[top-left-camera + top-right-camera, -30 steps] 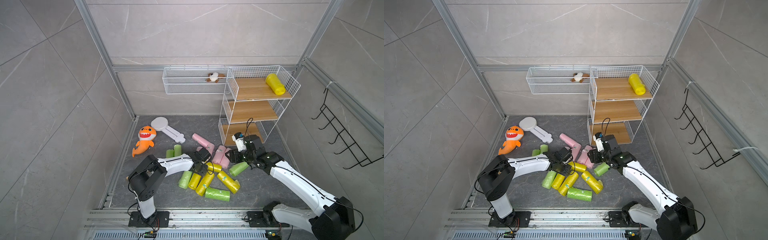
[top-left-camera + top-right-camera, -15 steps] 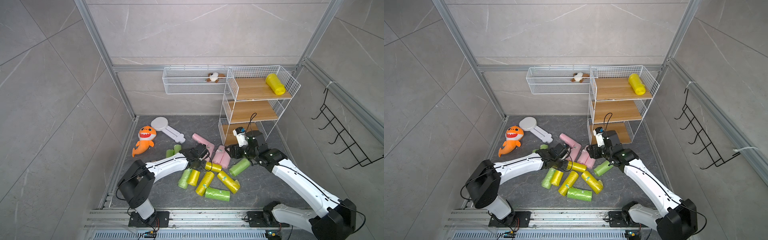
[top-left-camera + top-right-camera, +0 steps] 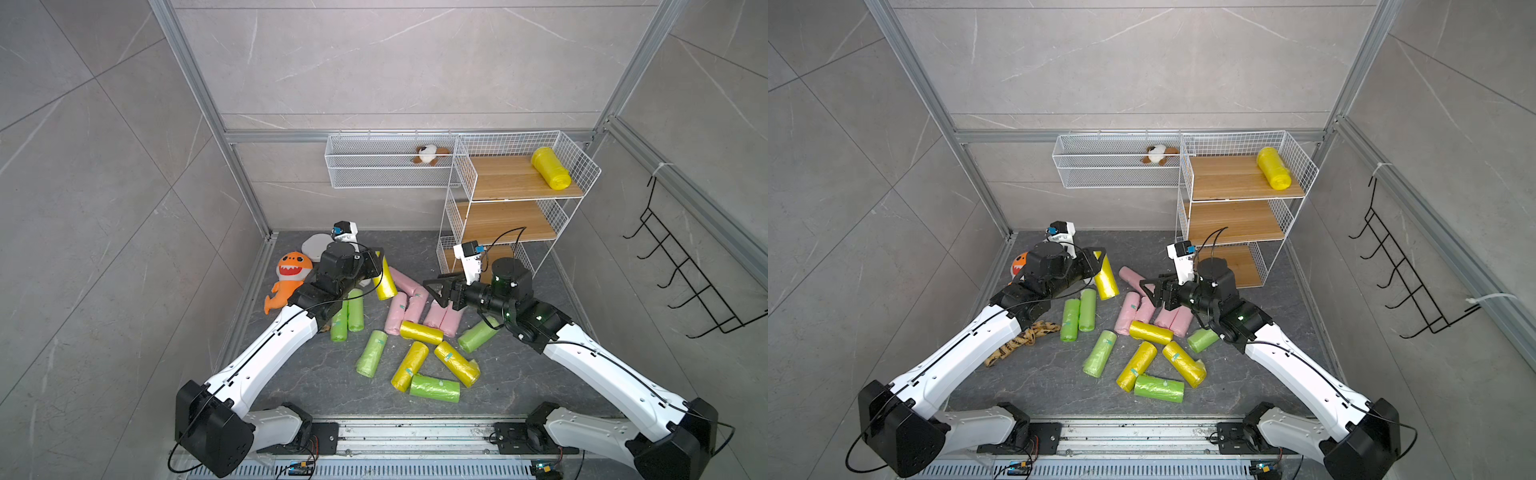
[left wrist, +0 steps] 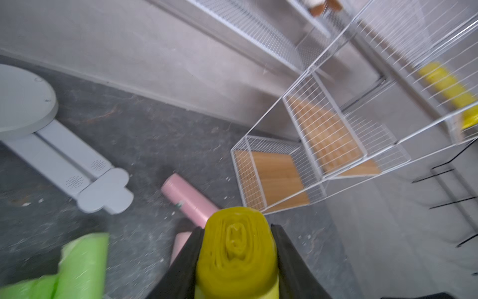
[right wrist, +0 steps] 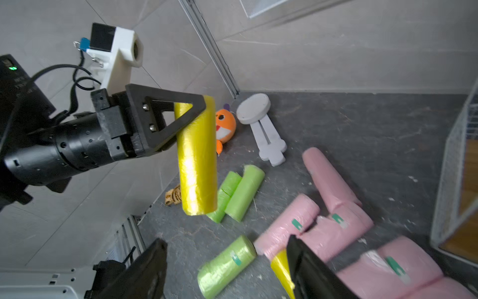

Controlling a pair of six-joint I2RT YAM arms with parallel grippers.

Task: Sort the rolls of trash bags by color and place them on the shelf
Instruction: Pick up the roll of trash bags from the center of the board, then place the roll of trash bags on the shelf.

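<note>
The left end effector [image 4: 236, 233] pinches a yellow roll [image 5: 198, 160] clear of the worktop [image 3: 519, 374]. The right end effector [image 3: 436, 291] hangs spread over pink rolls [image 3: 405, 305]. Best course: carry it steadily to the shelf [image 3: 515, 183], beside its yellow mate [image 3: 550, 168].

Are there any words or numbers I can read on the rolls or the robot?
No text here can be read.
The teal stickers on the pink rolls: too small and blurred to read.
The faint pale print on the left arm's black casing: blurred, unreadable.
</note>
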